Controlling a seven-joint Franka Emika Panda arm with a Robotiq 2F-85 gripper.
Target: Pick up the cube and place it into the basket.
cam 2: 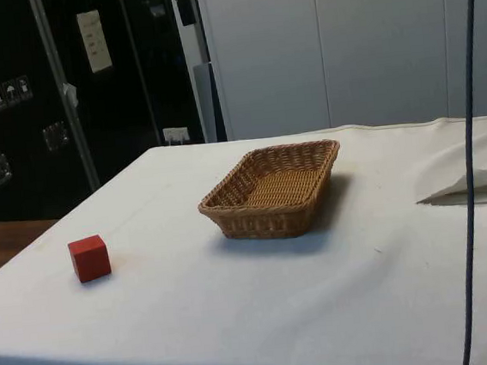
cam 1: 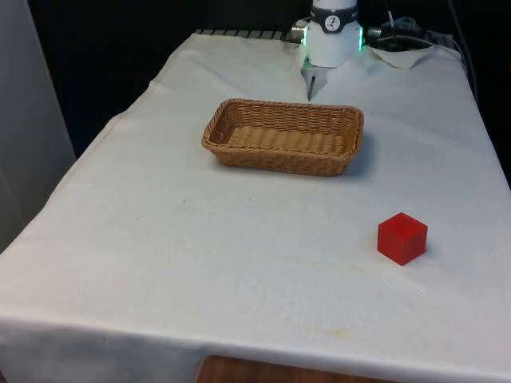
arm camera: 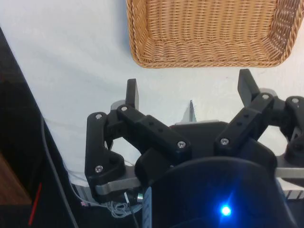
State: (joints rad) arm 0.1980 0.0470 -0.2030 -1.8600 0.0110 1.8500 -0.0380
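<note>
Tool [arm camera: 188,88] hangs spread wide high above the basket [cam 1: 239,152], well apart from the red cube [cam 1: 402,238].

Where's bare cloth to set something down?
Most of the white cloth is bare: the near stretch between the basket and table edge, beside the red cube. Tightest behind the basket, by the robot's base.

pincer [arm camera: 189,89] spread wide, nothing held
</note>
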